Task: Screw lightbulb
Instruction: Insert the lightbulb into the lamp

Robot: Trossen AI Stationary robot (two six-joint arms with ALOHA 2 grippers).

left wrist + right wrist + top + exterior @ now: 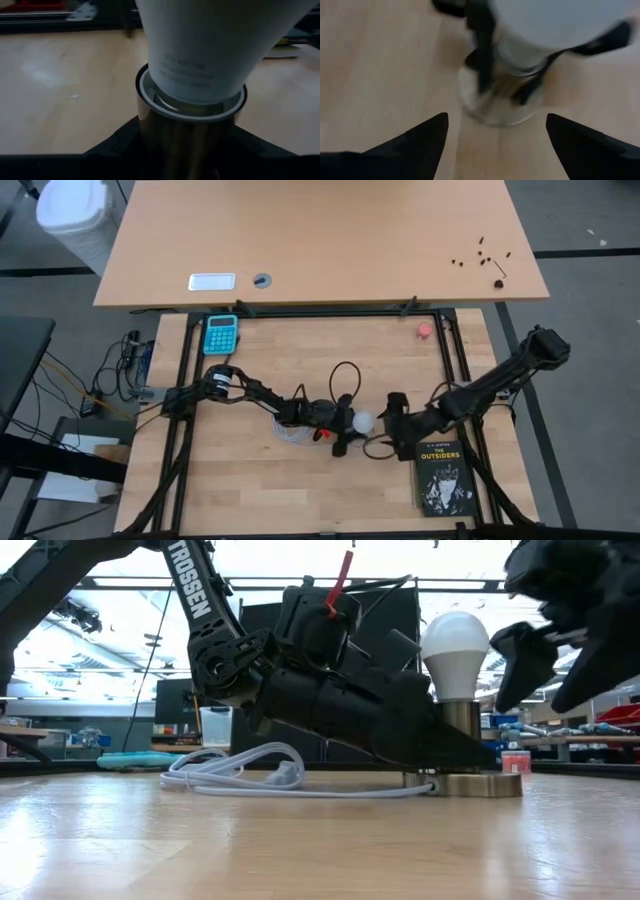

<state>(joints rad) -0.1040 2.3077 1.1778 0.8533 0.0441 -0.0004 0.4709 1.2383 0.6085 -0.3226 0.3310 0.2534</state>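
The wooden counter [250,500] carries everything here, with both dark arms reaching in toward its middle. The left gripper [440,745] lies low, its fingers clamped round the brass-coloured socket [187,135], whose stem rises from a round base [490,785] flat on the counter. Directly above that gripper the lightbulb [456,655] stands upright, its narrow end seated in the socket's white-rimmed collar — in the left wrist view the white cone of the bulb fills the frame above the collar. The right gripper [545,660] hangs just beside the bulb on the far side from the left arm, fingers spread wide apart and not touching the glass; its wrist view shows the two dark fingertips [427,135] open with the bulb and socket ahead of them. Close to the right gripper, toward the counter's front edge, lies a black book [442,477] titled "The Outsiders". Behind the left gripper, along its arm, a white cord [250,775] lies coiled on the wood. Well away from both grippers sit a blue calculator [221,334] and — smallest — a pink round object [425,330] near the counter's back edge
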